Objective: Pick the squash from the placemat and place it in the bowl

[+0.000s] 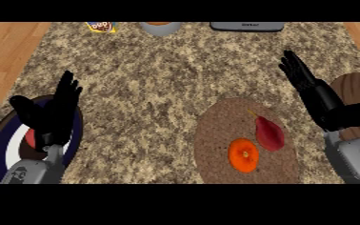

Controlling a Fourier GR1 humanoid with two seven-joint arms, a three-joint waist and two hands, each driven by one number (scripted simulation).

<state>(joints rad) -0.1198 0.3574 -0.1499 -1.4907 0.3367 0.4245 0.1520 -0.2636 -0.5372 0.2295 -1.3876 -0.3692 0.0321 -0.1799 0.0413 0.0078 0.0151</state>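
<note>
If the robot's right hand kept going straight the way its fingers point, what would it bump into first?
Probably nothing for a while. The right hand points up and a little left, over bare counter. The first thing roughly in that line is the grey appliance at the far edge, though depth is hard to judge.

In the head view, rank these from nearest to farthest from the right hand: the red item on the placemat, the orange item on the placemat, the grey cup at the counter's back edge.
Measured from the right hand:
1. Red item, on the placemat's right part, just below and left of the hand.
2. Orange item, on the placemat's lower middle, a little farther left.
3. Grey cup, at the counter's back edge, far up and left.
</note>
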